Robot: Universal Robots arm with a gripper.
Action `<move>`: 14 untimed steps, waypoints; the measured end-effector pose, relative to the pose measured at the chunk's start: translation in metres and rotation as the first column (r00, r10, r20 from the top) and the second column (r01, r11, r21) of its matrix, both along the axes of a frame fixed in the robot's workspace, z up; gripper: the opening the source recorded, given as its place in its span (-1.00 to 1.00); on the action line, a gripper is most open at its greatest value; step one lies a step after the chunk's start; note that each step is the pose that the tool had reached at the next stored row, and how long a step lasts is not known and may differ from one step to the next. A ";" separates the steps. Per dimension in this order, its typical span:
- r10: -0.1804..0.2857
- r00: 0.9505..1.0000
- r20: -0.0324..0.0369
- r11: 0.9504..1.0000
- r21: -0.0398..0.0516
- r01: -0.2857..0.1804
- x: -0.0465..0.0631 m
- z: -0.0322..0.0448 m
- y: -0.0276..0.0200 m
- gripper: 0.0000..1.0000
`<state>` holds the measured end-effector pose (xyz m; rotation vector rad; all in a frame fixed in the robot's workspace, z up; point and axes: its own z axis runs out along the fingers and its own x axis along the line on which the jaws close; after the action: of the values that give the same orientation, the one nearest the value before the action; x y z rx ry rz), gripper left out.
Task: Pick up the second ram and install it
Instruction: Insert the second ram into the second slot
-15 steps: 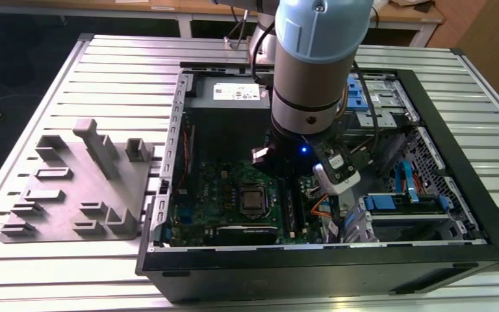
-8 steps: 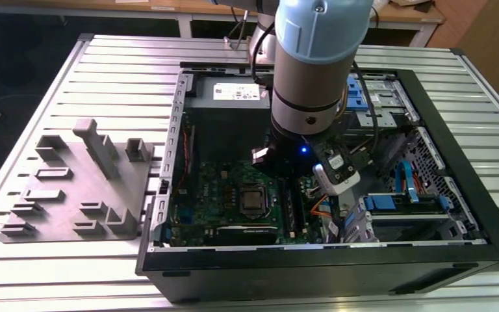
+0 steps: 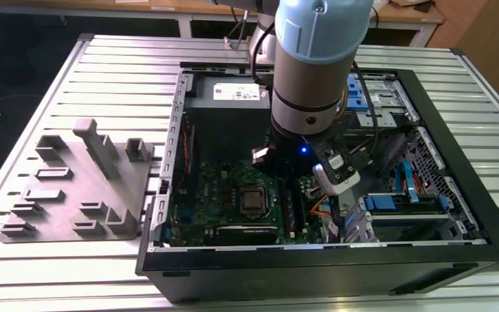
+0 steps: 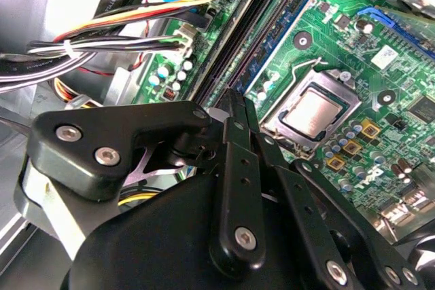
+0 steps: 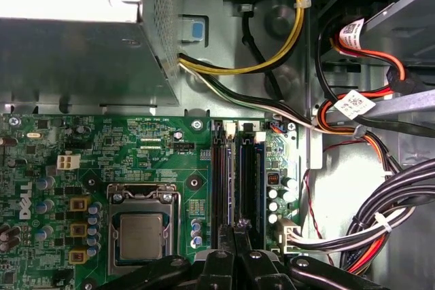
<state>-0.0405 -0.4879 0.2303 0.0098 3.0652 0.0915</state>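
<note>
In the first wrist view, the second ram (image 5: 233, 181) is a thin blue-grey stick standing edge-on among the long black slots on the green motherboard (image 5: 136, 147). It runs straight away from my fingertips. My gripper (image 5: 235, 230) sits right over its near part with the black fingers drawn together, shut. Whether the fingers pinch the stick's top edge or only rest on it is hidden. In the second wrist view the gripper (image 4: 233, 100) tapers to one narrow tip over the slots. In the exterior view the arm (image 3: 306, 97) reaches down into the open computer case (image 3: 319, 257).
The processor socket (image 5: 141, 236) lies beside the slots. Bundles of red, black and yellow cables (image 5: 367, 140) hang close on the other side. A grey tray with upright blocks (image 3: 67, 195) sits on the slatted table at the exterior view's left.
</note>
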 end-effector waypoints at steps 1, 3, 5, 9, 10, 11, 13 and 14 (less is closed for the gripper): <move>-0.002 1.000 0.000 1.000 0.000 0.002 0.000 0.0000 0.0000 -0.84; -0.007 1.000 0.000 1.000 0.000 0.007 0.000 0.0000 0.0000 -0.84; -0.012 1.000 0.000 1.000 0.000 0.012 0.000 0.0000 0.0000 -0.84; -0.022 1.000 0.000 1.000 0.000 0.022 0.000 -0.0001 0.0000 -0.84; -0.024 1.000 0.000 1.000 0.000 0.024 0.000 -0.0001 0.0000 -0.84; -0.024 1.000 0.000 1.000 0.000 0.024 0.000 -0.0001 0.0000 -0.84; -0.024 1.000 0.000 1.000 0.000 0.024 0.000 -0.0001 0.0000 -0.84; -0.024 1.000 0.000 1.000 0.000 0.024 0.000 -0.0001 0.0000 -0.84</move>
<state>-0.0405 -0.4879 0.2302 0.0470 3.0642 0.0902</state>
